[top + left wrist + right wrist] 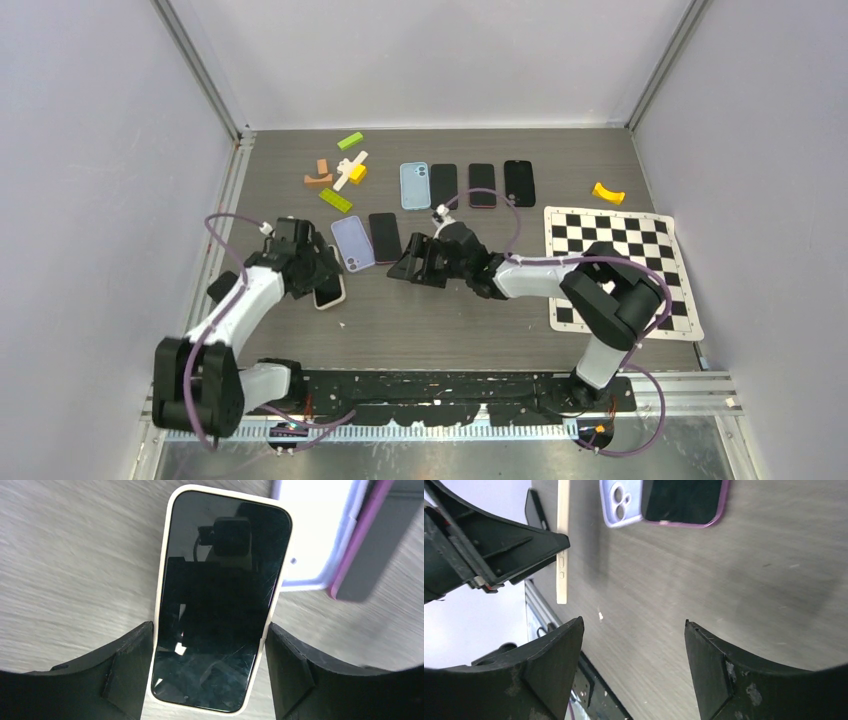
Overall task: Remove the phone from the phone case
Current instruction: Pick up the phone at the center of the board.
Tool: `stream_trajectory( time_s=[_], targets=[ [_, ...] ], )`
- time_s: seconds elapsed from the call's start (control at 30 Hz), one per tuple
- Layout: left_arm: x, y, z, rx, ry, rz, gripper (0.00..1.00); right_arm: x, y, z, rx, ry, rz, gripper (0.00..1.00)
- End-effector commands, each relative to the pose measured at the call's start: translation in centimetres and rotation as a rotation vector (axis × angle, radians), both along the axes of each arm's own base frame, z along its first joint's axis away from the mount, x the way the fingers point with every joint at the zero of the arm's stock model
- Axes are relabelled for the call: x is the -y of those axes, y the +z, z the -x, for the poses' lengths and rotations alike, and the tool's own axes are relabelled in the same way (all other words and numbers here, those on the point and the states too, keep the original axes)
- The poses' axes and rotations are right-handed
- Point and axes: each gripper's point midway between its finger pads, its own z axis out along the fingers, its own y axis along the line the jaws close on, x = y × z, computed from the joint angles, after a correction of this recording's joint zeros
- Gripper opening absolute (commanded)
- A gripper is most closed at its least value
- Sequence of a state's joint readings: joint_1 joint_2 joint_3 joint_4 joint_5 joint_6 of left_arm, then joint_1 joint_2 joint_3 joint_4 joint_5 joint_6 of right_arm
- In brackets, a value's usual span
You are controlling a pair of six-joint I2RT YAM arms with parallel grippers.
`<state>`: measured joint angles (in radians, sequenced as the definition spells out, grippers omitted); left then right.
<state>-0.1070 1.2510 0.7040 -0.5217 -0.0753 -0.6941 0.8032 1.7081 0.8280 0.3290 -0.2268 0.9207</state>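
- Table (500, 320): grey-brown with a fine streaked grain.
- Walls (100, 150): plain pale lilac-grey.
- Mat (620, 240): black-and-white checks.
- Phone (220, 605): glossy black screen.
- Case (161, 605): cream.
- Lilac case (352, 243): pale lilac.
- Rimmed phone (385, 237): black screen with a magenta edge.
- Blue case (414, 185): light blue.
- Back phones (519, 182): black, one with a reddish rim.
- Bricks (335, 200): lime green.
- Arch (318, 180): orange-brown.
- Cross (343, 182): white.
- Block (357, 174): yellow.
- Curved piece (607, 193): yellow.
- Arms (240, 305): white links with black joints.
- Cables (226, 215): purple.
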Motion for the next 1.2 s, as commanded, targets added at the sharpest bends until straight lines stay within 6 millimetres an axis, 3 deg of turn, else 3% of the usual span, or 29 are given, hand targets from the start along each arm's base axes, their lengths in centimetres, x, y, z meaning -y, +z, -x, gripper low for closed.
stream_trajectory(
  time_s=[0.0,0.23,0.43,0.7,0.9,1.03,1.17],
  targets=[
    [3.2,3.2,0.5,0.143,0.022,0.183,0.36,-4.0,1.9,1.7,0.054,0.030,-0.086,0.79],
    [3.8,4.6,3.1,0.203,0.006,0.249,0.37,-9.2,2.6,4.8,0.144,0.060,-0.091,0.78],
    [4.7,4.5,3.5,0.207,-0.046,0.285,0.38,-12.8,4.6,7.1,0.202,0.086,-0.208,0.78],
    [5.4,5.5,3.3,0.260,-0.072,0.326,0.38,-13.6,4.2,6.2,0.168,0.012,-0.210,0.77],
    [5.2,3.8,3.7,0.225,-0.072,0.309,0.37,-12.6,2.2,5.5,0.105,-0.092,-0.198,0.78],
    [4.0,3.2,3.7,0.209,-0.063,0.232,0.44,-11.9,0.2,5.5,0.098,-0.099,-0.084,0.79],
    [3.6,2.9,3.9,0.204,-0.053,0.214,0.49,-12.5,0.2,5.7,0.146,-0.042,-0.087,0.71]
  ],
)
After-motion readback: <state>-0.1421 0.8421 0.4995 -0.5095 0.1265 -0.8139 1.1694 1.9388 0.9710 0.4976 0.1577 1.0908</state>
